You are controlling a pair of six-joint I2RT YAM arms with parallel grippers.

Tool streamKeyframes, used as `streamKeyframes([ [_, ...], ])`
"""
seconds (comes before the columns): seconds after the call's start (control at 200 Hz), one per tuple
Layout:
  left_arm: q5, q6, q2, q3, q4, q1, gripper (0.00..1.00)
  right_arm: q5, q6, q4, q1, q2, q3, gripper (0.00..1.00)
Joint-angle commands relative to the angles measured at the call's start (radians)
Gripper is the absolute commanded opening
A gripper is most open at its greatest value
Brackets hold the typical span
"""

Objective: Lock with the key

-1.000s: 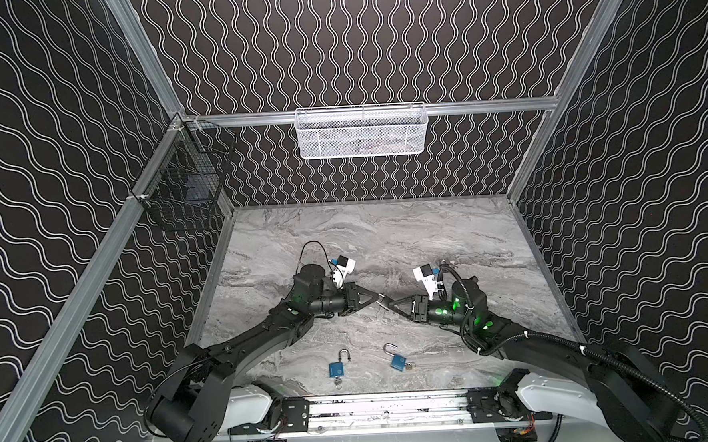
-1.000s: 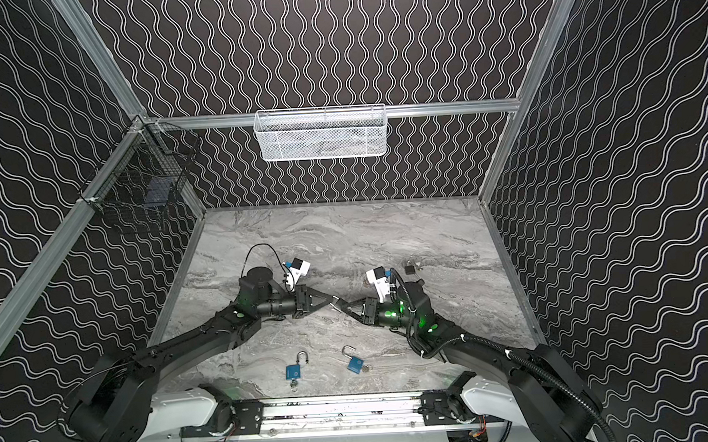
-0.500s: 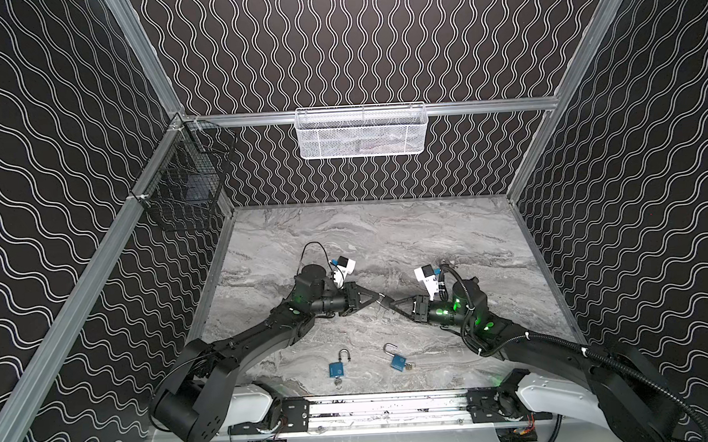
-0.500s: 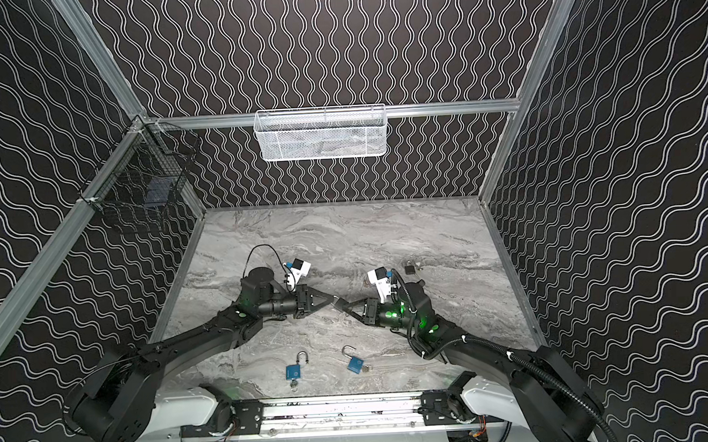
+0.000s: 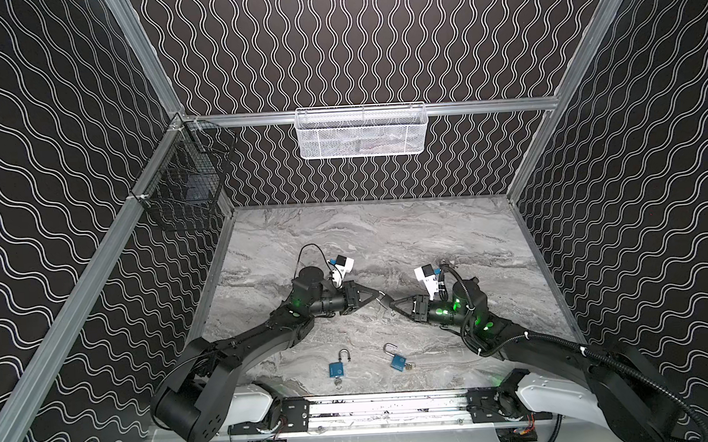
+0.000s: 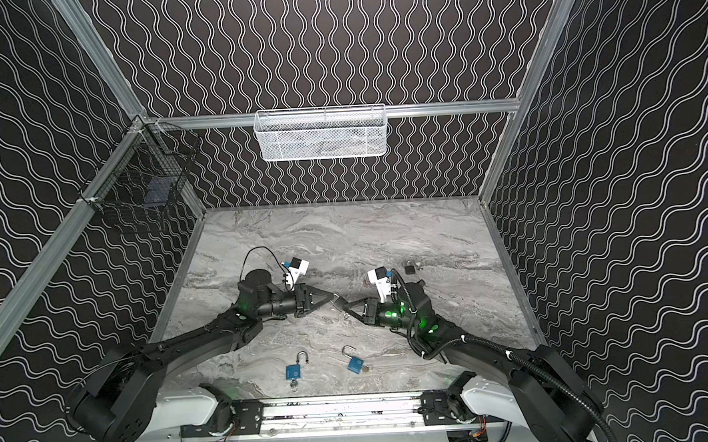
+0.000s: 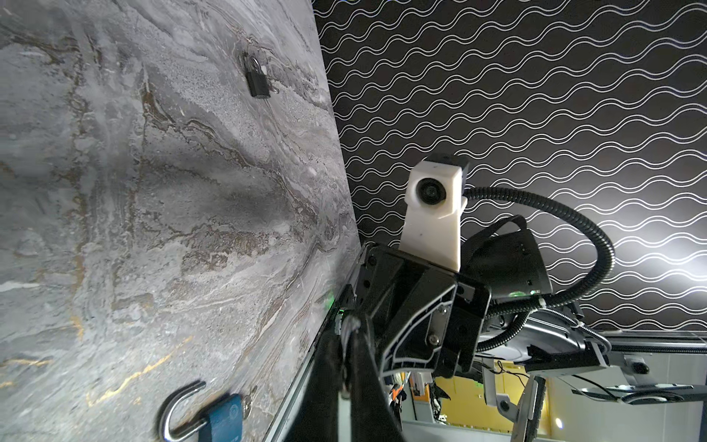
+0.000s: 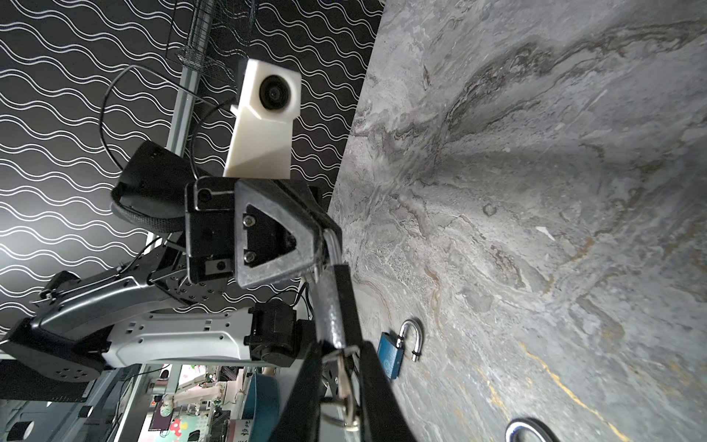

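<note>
**Inspector:** Nearest the front rail of the grey marbled surface (image 5: 386,237)?

**Assistant:** A blue square-bodied padlock (image 5: 336,369) lies flat. A second blue padlock (image 5: 398,361) lies near it. Both silver shackles stand open, with keys at their bases. Judged not locked.

**Inspector:** The item in hand?

**Assistant:** At mid-surface a dark metal padlock (image 8: 334,306) is held between the two arms. The left fingers (image 7: 323,390) are clamped on its shackle. The right fingers (image 8: 302,390) stand narrow around the small silver key (image 8: 346,382) at its base. Whether their pads press the key, I cannot tell.

**Inspector:** Further back?

**Assistant:** A small black padlock (image 6: 409,269) lies alone behind the right arm, and its shackle looks seated. Beyond it, a black wire basket (image 5: 184,189) hangs on the side wall and a white mesh basket (image 5: 362,132) on the rear wall. Their contents are unclear.

**Inspector:** Progress?

**Assistant:** In my judgement one padlock appears locked. One is at the key-gripping step, its turn not yet made. The two blue ones remain.
</note>
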Motion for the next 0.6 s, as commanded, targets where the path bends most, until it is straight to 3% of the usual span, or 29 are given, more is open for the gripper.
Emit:
streamKeyframes([
  [0.0,-0.008,0.021,-0.006,0.015,0.003,0.001,0.0,-0.029,-0.006,0.071,0.001,0.011,0.016,0.06],
  [0.17,-0.023,0.026,-0.015,0.018,-0.027,0.001,0.0,-0.036,-0.006,0.071,0.001,0.016,0.019,0.03],
  [0.38,-0.049,0.004,-0.024,0.02,-0.023,0.003,0.0,-0.055,-0.004,0.077,0.001,0.009,0.013,0.13],
  [0.591,-0.05,-0.034,-0.013,0.013,0.018,0.006,0.0,-0.056,0.005,0.101,0.001,0.002,0.002,0.16],
])
